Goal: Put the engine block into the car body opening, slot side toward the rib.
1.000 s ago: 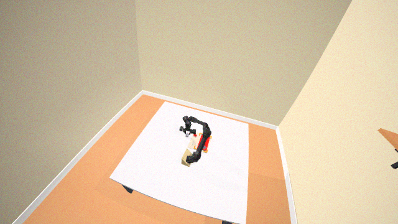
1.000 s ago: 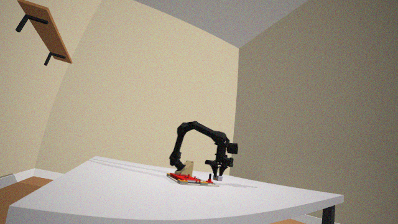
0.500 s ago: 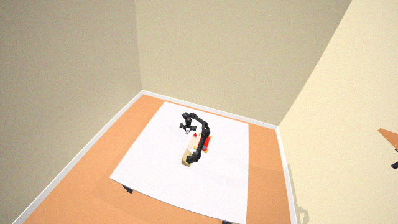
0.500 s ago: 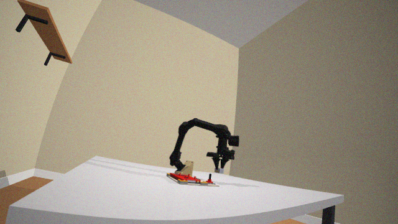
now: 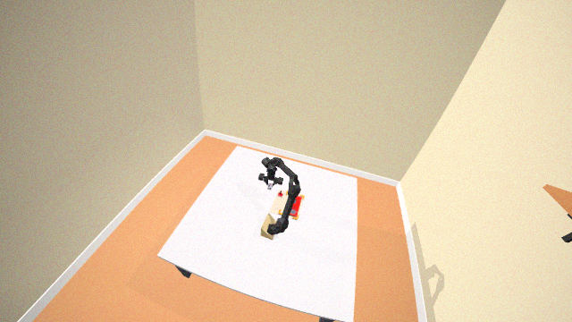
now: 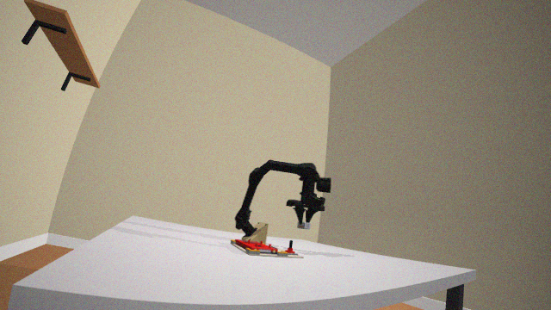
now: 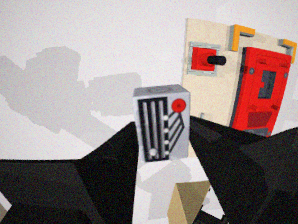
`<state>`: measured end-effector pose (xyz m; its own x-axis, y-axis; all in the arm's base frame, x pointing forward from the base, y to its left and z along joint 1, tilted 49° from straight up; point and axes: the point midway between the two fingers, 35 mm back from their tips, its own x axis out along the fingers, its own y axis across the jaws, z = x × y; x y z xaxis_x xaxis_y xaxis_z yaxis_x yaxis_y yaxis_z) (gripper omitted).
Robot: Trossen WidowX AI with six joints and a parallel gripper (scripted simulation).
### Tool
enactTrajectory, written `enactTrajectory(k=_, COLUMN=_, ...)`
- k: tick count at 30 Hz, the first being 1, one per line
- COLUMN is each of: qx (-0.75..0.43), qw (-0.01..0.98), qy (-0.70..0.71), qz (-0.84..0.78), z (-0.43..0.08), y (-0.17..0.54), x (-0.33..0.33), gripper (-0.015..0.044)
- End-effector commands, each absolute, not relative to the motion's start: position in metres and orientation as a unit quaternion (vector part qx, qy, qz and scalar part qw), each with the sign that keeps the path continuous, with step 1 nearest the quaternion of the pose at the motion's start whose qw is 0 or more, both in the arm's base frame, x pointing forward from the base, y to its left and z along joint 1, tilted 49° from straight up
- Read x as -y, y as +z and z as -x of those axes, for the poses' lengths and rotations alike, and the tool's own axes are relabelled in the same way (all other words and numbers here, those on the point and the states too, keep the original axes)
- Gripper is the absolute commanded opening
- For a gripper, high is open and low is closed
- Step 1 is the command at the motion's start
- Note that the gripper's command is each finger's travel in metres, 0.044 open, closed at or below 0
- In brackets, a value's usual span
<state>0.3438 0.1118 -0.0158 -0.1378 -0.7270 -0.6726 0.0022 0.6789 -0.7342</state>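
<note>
The engine block (image 5: 270,186) (image 6: 305,226) (image 7: 156,93) is a small silver-grey block. In the wrist view its striped face with a red disc faces the camera. My gripper (image 5: 270,183) (image 6: 305,220) (image 7: 161,124) is shut on it and holds it in the air above the table, off to the side of the board. The red car body (image 5: 296,207) (image 6: 254,244) (image 7: 247,107) lies on the board, at the right in the wrist view. A dark area (image 7: 266,84) shows in it; whether this is the opening, I cannot tell. The rib is not distinguishable.
The cream board (image 5: 276,207) (image 7: 192,30) has yellow corner pieces (image 7: 235,37) and a red piece with an upright black knob (image 6: 290,245) (image 7: 216,60). A tan wedge (image 5: 267,224) (image 6: 262,232) (image 7: 187,197) stands by the arm's base. All are on the white table (image 5: 214,224) (image 6: 172,275).
</note>
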Motion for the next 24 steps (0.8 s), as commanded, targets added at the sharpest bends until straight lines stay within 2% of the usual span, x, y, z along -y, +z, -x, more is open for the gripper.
enactTrajectory(k=1, qx=-0.69, qw=0.603, qy=-0.304, qz=0.26, z=-0.343, y=-0.008, x=-0.12, gripper=0.0)
enactTrajectory(k=24, qx=-0.689, qw=0.61, qy=-0.303, qz=0.249, z=-0.355, y=0.024, x=-0.063, gripper=0.0)
